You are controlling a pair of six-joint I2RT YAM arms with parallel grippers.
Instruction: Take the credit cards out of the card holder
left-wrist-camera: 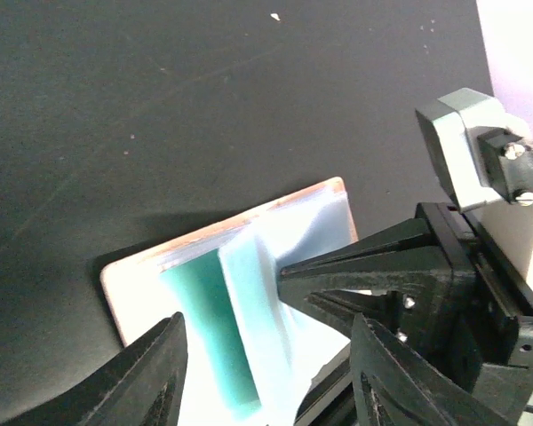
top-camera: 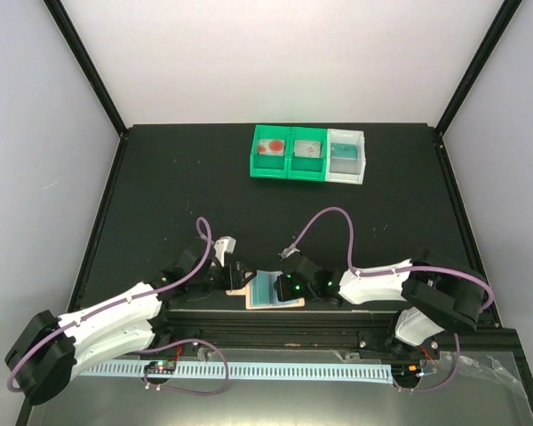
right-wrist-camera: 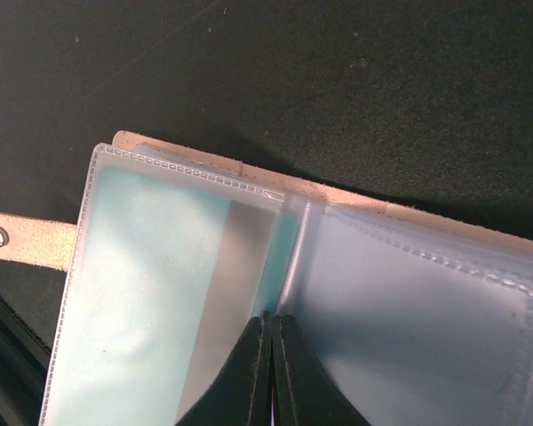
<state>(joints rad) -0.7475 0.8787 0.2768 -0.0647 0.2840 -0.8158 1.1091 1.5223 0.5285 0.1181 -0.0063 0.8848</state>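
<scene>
Closest to the right wrist camera, we see the right gripper (right-wrist-camera: 271,324) with its 2 fingers pressed tight together. The tips sit at the fold between 2 clear sleeves of the open card holder (right-wrist-camera: 400,311). We cannot tell whether a thin sleeve edge is caught between them. The left sleeve holds a light blue credit card (right-wrist-camera: 151,284) with a grey stripe. A tan tab (right-wrist-camera: 27,241) with a snap sticks out just beside it.

Our left gripper (left-wrist-camera: 268,324) stands with its fingers apart, holding nothing, above the left edge of the holder.

The holder lies flat on the black table (right-wrist-camera: 338,80), near the front edge between both arms. Well apart, at the far side, stand 2 green bins (top-camera: 289,176) touching 1 white bin (top-camera: 346,179).
</scene>
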